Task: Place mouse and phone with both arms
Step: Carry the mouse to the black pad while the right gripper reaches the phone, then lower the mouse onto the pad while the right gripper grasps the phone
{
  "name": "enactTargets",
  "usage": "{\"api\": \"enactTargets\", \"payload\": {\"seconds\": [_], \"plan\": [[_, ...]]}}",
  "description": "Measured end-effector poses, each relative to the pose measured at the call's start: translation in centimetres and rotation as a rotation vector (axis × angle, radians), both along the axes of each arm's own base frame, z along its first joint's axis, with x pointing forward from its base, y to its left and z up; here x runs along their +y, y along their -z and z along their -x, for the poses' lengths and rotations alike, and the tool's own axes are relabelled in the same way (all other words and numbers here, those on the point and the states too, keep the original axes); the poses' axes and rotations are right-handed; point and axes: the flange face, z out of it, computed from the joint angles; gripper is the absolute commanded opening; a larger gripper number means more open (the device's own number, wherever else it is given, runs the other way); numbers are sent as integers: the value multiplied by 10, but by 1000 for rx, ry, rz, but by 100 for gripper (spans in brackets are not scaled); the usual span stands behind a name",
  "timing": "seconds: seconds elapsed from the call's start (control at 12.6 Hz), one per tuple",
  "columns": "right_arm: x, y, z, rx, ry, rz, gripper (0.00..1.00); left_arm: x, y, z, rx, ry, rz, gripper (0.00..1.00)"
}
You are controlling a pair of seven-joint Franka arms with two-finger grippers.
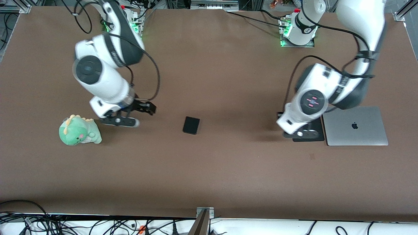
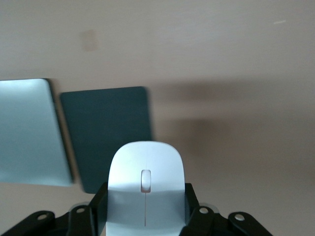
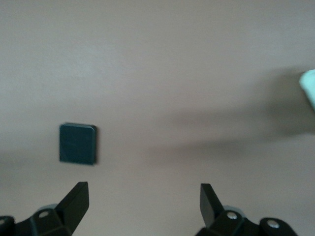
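The white mouse sits between the black fingers of my left gripper, which is shut on its sides. In the front view my left gripper is high over the edge of the matte black pad; the wrist hides the mouse there. The black phone lies flat on the brown table near the middle. It also shows in the right wrist view. My right gripper is open and empty, above the table between the phone and a green toy. Its fingers stand wide apart in the right wrist view.
A silver laptop lies closed beside the pad toward the left arm's end; both show in the left wrist view, the laptop next to the pad. A green plush dinosaur sits toward the right arm's end, beside my right gripper.
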Motion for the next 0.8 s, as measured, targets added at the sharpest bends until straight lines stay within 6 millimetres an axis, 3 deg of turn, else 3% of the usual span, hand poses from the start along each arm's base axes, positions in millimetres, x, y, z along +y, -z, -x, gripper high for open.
{"api": "enactTargets", "payload": {"seconds": [0.16,0.48,0.56,0.64,0.72,0.8], "plan": [[42,44,5,-27,60,-10,100,52,18,-6,29,12,32,23],[98,125,18,-78,158,-42,100,93,86,12,-87,75,136,28],[108,145,23,-85,173,-47,100,98,106,22,-142,78,167,36],[117,165,28,-90,184,-52,100,104,124,34,-180,72,192,59],[124,181,33,-94,189,-54,100,111,136,43,-190,67,206,100],[131,194,38,-95,189,-55,100,115,143,47,-190,62,212,100]]}}
